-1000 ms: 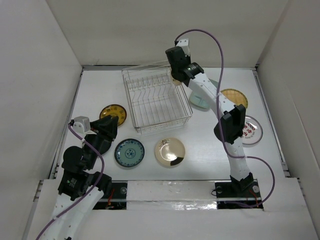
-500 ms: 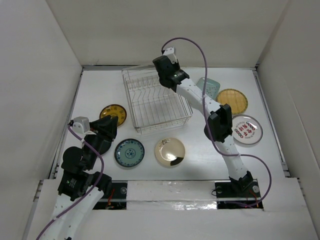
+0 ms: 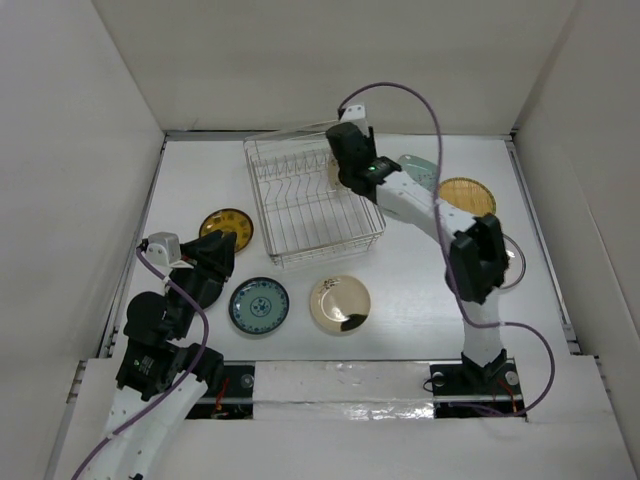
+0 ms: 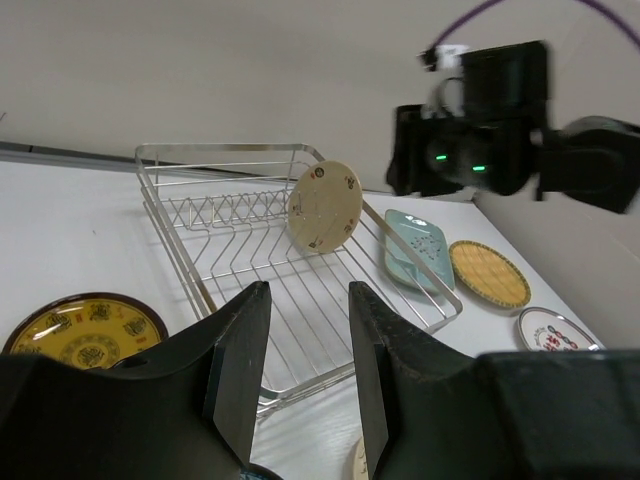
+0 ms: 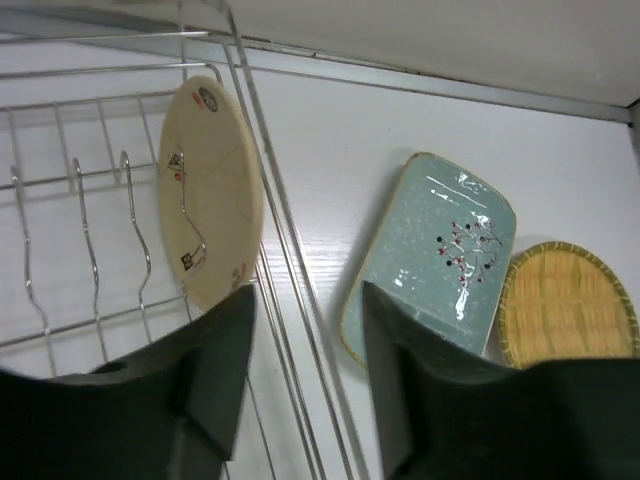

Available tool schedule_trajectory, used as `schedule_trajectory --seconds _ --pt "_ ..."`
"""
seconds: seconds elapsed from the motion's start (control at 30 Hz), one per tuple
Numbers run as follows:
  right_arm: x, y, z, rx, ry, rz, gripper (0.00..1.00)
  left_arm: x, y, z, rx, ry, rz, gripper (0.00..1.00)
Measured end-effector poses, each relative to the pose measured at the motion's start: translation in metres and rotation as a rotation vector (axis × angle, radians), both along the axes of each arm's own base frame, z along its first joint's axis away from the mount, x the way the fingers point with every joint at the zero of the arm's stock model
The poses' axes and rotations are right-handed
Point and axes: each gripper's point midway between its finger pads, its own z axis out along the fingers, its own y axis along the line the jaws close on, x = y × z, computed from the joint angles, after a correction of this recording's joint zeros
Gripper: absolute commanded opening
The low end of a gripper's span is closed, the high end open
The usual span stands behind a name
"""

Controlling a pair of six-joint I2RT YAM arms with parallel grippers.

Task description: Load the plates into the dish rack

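The dish rack stands at the table's far middle. A round tan plate stands upright between its prongs by the right wall. My right gripper hovers just above that plate, open, with nothing between its fingers. Flat on the table lie a yellow-and-brown plate, a teal-patterned plate, a glossy cream plate, a pale green dish and a woven tan plate. The white red-marked plate is mostly hidden under the right arm. My left gripper is open and empty.
White walls enclose the table on three sides. The right arm's forearm stretches over the table's right side. The rack's raised wire side runs between the standing plate and the pale green dish.
My right gripper has opened and let go of the tan plate, which now stands in the rack. The right arm swung left, then back. The left arm has not moved.
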Motion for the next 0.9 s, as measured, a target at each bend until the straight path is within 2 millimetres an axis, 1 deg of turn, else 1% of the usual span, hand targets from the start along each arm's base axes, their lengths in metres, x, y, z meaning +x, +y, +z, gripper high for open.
schedule_trajectory --seconds 0.03,0.07,0.1,0.13,0.17,0.2,0.23,0.27,0.3,0.33,0.37,0.4,0.43,0.47,0.5,0.53,0.57,0.6,0.7,0.8,0.83,0.9 --pt "-0.008 -0.009 0.012 0.051 -0.025 0.011 0.13 0.000 0.000 0.000 0.000 0.000 0.000 0.34" --pt "-0.012 -0.014 0.020 0.077 -0.040 0.015 0.00 0.000 0.000 0.000 0.000 0.000 0.000 0.34" --pt "-0.022 -0.034 0.044 0.163 -0.111 0.013 0.00 0.000 0.000 0.000 0.000 0.000 0.000 0.34" --pt "-0.029 -0.052 0.059 0.235 -0.166 0.003 0.00 0.000 0.000 0.000 0.000 0.001 0.000 0.33" --pt "-0.037 -0.076 0.073 0.293 -0.216 -0.023 0.00 0.000 0.000 -0.001 0.001 0.002 0.000 0.31" --pt "-0.044 -0.101 0.085 0.356 -0.273 -0.052 0.00 0.000 0.000 0.000 0.001 0.001 -0.001 0.25" --pt "-0.049 -0.127 0.091 0.405 -0.322 -0.087 0.00 0.000 0.000 0.000 -0.001 0.001 -0.001 0.20" --pt "-0.056 -0.160 0.091 0.458 -0.370 -0.141 0.00 0.000 0.000 0.000 0.002 0.001 0.000 0.14" --pt "-0.064 -0.192 0.083 0.494 -0.395 -0.201 0.00 0.000 0.000 -0.001 0.003 0.001 0.000 0.06" --pt "-0.070 -0.221 0.070 0.527 -0.410 -0.254 0.01 0.000 0.000 -0.001 0.003 0.002 0.000 0.05" --pt "-0.076 -0.255 0.051 0.554 -0.414 -0.325 0.02 -0.001 -0.001 -0.001 0.005 0.001 -0.004 0.05" --pt "-0.083 -0.283 0.025 0.580 -0.395 -0.387 0.05 -0.001 -0.001 -0.001 0.006 0.001 -0.008 0.05" --pt "-0.090 -0.306 -0.001 0.607 -0.362 -0.442 0.19 -0.002 -0.002 -0.001 0.005 0.001 -0.012 0.06" --pt "-0.097 -0.324 -0.025 0.629 -0.331 -0.494 0.28 -0.002 -0.003 -0.001 0.006 0.001 -0.015 0.07" --pt "-0.105 -0.339 -0.049 0.654 -0.291 -0.537 0.35 -0.002 -0.004 -0.001 0.006 0.000 -0.019 0.11" --pt "-0.111 -0.349 -0.069 0.681 -0.253 -0.568 0.48 -0.003 -0.004 0.000 0.005 -0.001 -0.021 0.13" --pt "-0.114 -0.357 -0.084 0.709 -0.222 -0.591 0.54 -0.003 -0.004 0.000 0.004 -0.003 -0.021 0.14" --pt "-0.114 -0.363 -0.096 0.736 -0.198 -0.606 0.56 -0.004 -0.003 0.001 0.003 -0.007 -0.021 0.16" --pt "-0.107 -0.370 -0.116 0.823 -0.135 -0.597 0.59 -0.005 -0.003 0.002 0.000 -0.012 -0.021 0.18" --pt "-0.091 -0.379 -0.128 0.904 -0.093 -0.577 0.60 -0.005 -0.003 0.002 0.000 -0.013 -0.021 0.18" --pt "-0.088 -0.377 -0.128 0.926 -0.085 -0.564 0.60 -0.005 -0.003 0.002 0.000 -0.013 -0.021 0.18" --pt "-0.087 -0.382 -0.138 0.955 -0.063 -0.573 0.61 -0.006 -0.003 0.003 -0.001 -0.015 -0.021 0.18"
